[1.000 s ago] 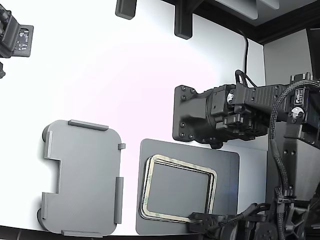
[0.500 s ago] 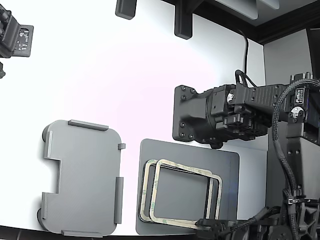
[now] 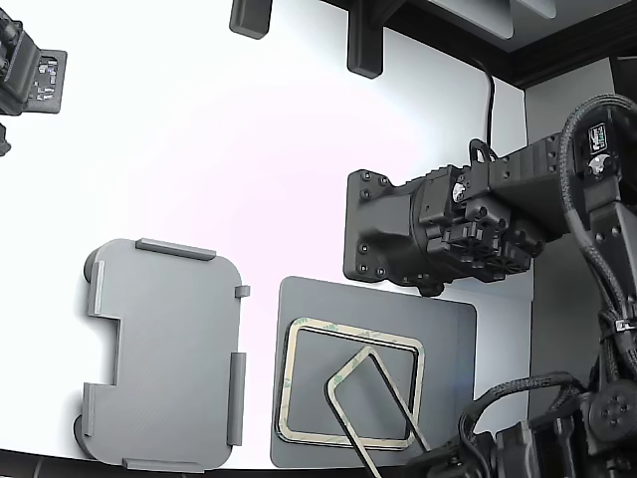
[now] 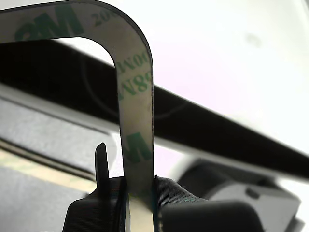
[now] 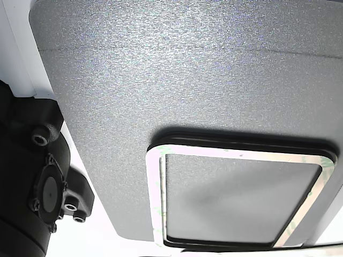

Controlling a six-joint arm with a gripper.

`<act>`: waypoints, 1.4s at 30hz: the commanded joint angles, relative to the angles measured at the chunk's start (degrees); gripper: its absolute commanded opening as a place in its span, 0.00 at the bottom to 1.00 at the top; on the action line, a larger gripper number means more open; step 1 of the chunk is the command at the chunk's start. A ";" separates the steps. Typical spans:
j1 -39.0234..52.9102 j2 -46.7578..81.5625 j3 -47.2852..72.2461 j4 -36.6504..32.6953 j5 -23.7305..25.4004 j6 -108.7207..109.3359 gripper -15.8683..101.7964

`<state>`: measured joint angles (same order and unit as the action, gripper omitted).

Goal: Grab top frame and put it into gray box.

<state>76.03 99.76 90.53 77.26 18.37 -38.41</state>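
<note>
The top frame, cream with green print and a thin black edge, hangs tilted on edge above the dark mat. My gripper holds it at the bottom of the exterior view. In the wrist view the gripper is shut on one strip of the frame, and the hollow middle shows beside it. The gray box lies flat with nothing in it at the exterior view's left, well apart from the gripper. Another frame stays flat on the mat.
The base of my black arm stands beyond the mat's far edge in the exterior view. The other view looks down on the mat and the lying frame. Black fixtures stand at the table's back.
The top frame first slid right off the stack, then rose off the mat and tipped up on edge in my gripper. My arm shifted.
</note>
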 commanded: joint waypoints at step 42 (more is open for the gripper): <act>-40.87 -9.14 -13.89 17.67 -1.14 147.57 0.03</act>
<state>36.47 90.18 78.05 94.31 18.63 109.34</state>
